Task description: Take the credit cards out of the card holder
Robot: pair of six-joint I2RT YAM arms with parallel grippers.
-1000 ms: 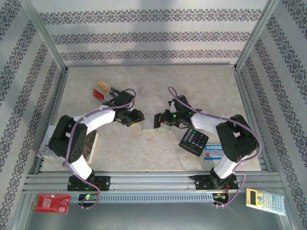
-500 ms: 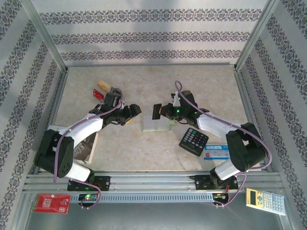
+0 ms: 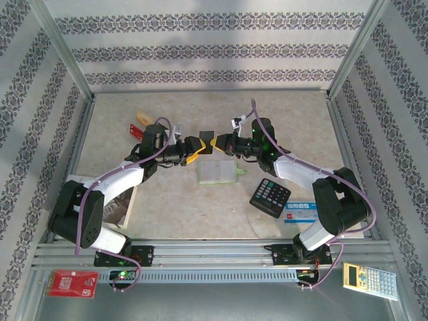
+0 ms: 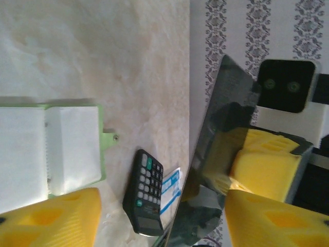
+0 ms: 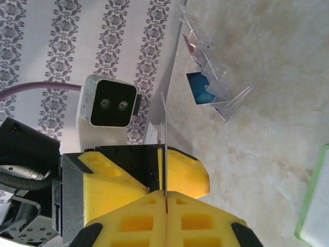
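The right gripper (image 3: 219, 142) is clenched on the thin black rectangular plastic card (image 4: 218, 149), gripping it by one end and holding it roughly flat in the air above the pale marbled table (image 3: 174, 207). The left gripper (image 3: 192, 147) faces it with its yellow fingers (image 4: 56, 218) parted, one on each side of the card's free end. In the left wrist view the card stands much nearer one finger than the other, and no clamp is made. The step in hand is judged to be a transfer of the card from right to left. Centre the card between the left pads before closing, so that closure does not push it up or down and bend it. Close on the flat faces, with ample overlap, clear of the right fingertips. Release the right grip only after the left grip is firm, since a thin, smooth card slips easily. The small lime-green folding card holder (image 3: 217, 172) lies open on the table just nearer than the two grippers, apart from both, near the black keypad calculator (image 3: 270, 197). Whether cards remain in it cannot be told.
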